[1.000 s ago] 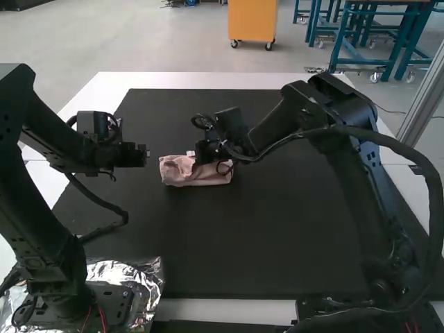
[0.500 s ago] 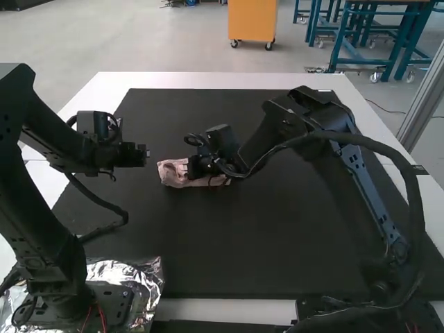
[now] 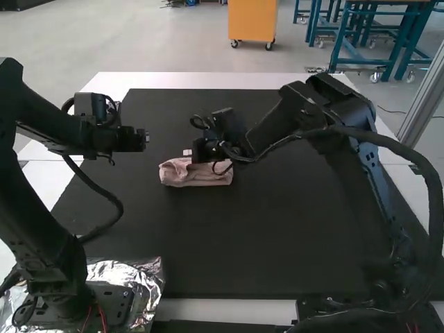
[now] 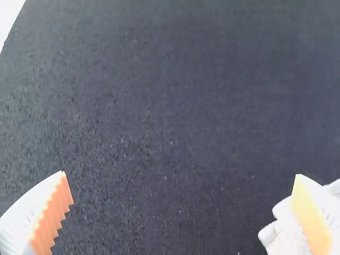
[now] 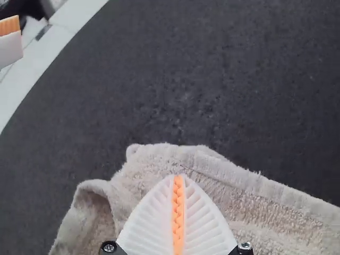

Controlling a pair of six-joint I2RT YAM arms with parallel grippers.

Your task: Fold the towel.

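- High view: I see the pink terry towel (image 3: 201, 179) on the blk mat (image 3: 277, 243), in a compact oblong bundle btwn my 2 arms.
- My R gripper (image 3: 195, 152) is at the towel; R wrist view has its jaws together over the cloth, can't tell if any's pinched.
- My L gripper (image 3: 143, 139) hangs w/ jaws wide apart, near the towel, not touching.

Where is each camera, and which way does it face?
High view: fixed above and behind, looking forward and down over left arm, right arm, towel and black mat.
Left wrist view: on that wrist, facing the mat past the open left gripper.
Right wrist view: on that wrist, facing towel and mat past the shut right gripper.
High and right wrist views share the towel.
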